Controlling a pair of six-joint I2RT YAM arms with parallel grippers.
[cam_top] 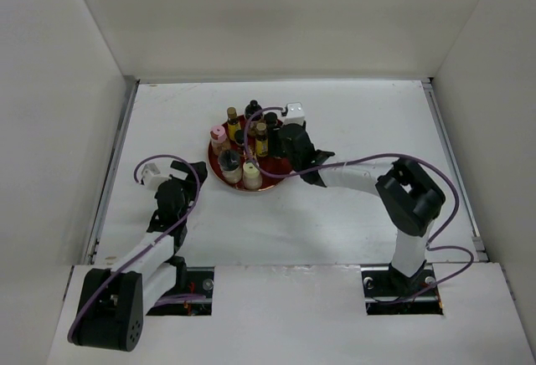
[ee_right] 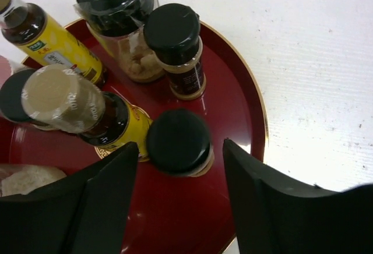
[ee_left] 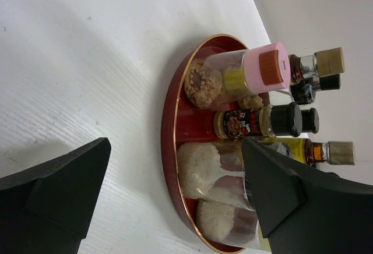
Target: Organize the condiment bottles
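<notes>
Yellow label on tan-capped bottle (ee_right: 87,111); black-capped jar (ee_left: 256,122) label possibly Japanese script.

Overhead, wrist close-ups — tray (ee_right: 180,210) shared

right pincer (ee_right: 179,146) straddles black-capped jar (ee_right: 178,137) | yellow-label bottle (ee_right: 119,123) crowds jar | tray (ee_right: 233,102) floor bare opposite

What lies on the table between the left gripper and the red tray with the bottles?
Nothing: only bare white table separates the left gripper from the red tray holding the condiment bottles. The left wrist view shows it best.
</notes>
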